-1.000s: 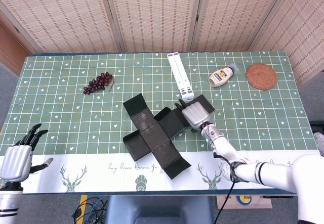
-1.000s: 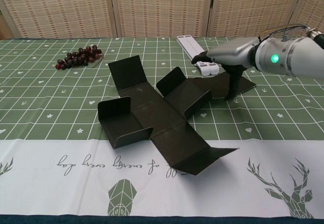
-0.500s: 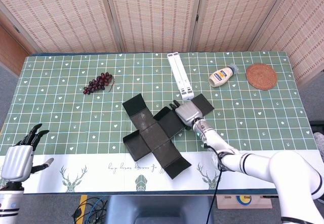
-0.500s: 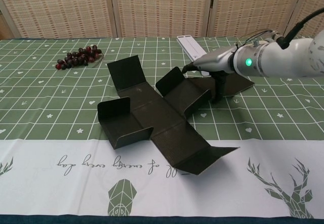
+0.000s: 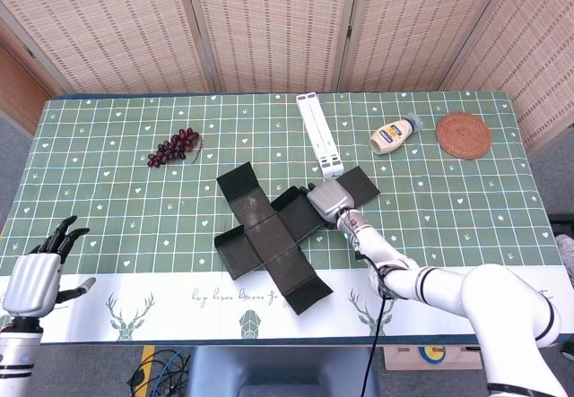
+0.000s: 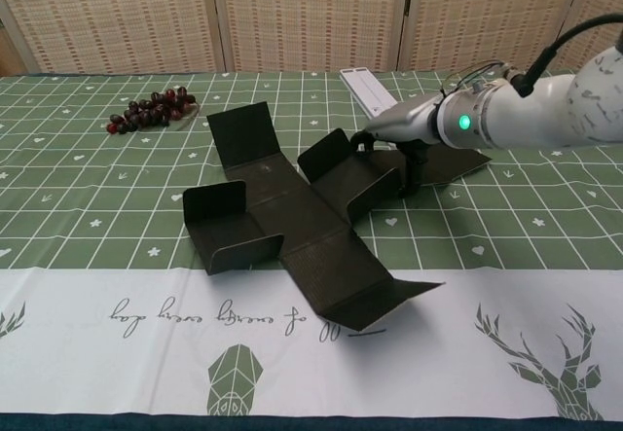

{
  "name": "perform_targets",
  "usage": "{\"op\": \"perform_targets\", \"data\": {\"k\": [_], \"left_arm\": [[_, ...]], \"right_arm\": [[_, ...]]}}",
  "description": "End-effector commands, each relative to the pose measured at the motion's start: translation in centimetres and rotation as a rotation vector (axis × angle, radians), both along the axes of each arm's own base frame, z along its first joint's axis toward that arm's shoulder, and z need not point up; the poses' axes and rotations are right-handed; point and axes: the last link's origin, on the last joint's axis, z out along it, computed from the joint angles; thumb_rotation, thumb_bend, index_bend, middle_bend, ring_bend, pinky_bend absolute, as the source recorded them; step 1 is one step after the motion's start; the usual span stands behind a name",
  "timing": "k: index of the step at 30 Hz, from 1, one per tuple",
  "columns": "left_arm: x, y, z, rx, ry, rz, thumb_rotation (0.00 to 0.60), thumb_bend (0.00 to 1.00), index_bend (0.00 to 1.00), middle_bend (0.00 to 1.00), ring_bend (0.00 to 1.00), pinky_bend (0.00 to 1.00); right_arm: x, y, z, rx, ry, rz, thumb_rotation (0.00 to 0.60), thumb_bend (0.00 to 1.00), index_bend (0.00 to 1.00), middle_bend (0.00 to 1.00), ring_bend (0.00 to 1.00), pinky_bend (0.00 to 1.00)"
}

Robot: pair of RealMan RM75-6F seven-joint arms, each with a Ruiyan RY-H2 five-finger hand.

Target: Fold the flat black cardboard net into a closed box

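My right hand (image 5: 328,201) sits palm-down over the right arm of the black cardboard net (image 6: 292,219), its dark fingers (image 6: 413,170) pointing down onto the panel there; it grips that arm between thumb and fingers, though I cannot tell how far the fingers are spread. The net lies just to its left as a matte cross of creased panels, several flaps tilted up, one long flap reaching toward the near edge. Just behind the hand lies a white slatted stand (image 5: 320,133), flat and narrow. Farther off to the right are a squeeze bottle (image 5: 395,134) with a yellow label, lying on its side, and a round woven coaster (image 5: 464,134). Well to the left, a bunch of dark grapes (image 5: 174,146) lies near the far side.

The tabletop (image 5: 108,191) wears a green grid-pattern cloth with small white motifs and a white border with deer prints. Woven reed screens (image 5: 269,25) close off the room behind.

Only the head view shows my left hand (image 5: 40,267), fingers spread and holding nothing, off the near left corner. The chest view shows a green light on the right wrist.
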Motion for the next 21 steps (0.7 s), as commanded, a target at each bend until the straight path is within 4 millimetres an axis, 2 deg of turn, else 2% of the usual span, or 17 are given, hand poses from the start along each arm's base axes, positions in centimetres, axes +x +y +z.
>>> {"op": "perform_targets", "data": {"k": [1,5,9,14,21], "left_arm": [[-0.1,1.4,-0.1,-0.011,0.006,-0.02,0.6,0.05,0.25,0.11,0.29,0.44],[-0.1,3.8,-0.6,-0.04,0.052,-0.073,0.6,0.05,0.29,0.14,0.42,0.44],[0.1,6.1,-1.8,-0.062,0.094,-0.127,0.6,0.05,0.29,0.17,0.53,0.5],[0.7,8.2,-4.4,-0.125,0.166,-0.157,0.6,0.05,0.17,0.15,0.54,0.51],[1.8,9.5,-8.4,-0.188,0.229,-0.174,0.6,0.05,0.0,0.0,0.53,0.51]], "right_arm": [[0.0,0.4,0.3,-0.007,-0.04,-0.014,0.6,0.3,0.19,0.25,0.74,1.0],[0.1,1.0,0.5,-0.012,-0.104,-0.044,0.6,0.3,0.22,0.28,0.76,1.0],[0.3,1.6,0.6,-0.01,-0.159,-0.058,0.6,0.3,0.24,0.3,0.77,1.0],[0.2,2.2,0.5,-0.015,-0.171,-0.043,0.6,0.31,0.24,0.3,0.77,1.0],[-0.1,2.7,0.3,-0.03,-0.18,-0.04,0.6,0.32,0.24,0.3,0.77,1.0]]}}
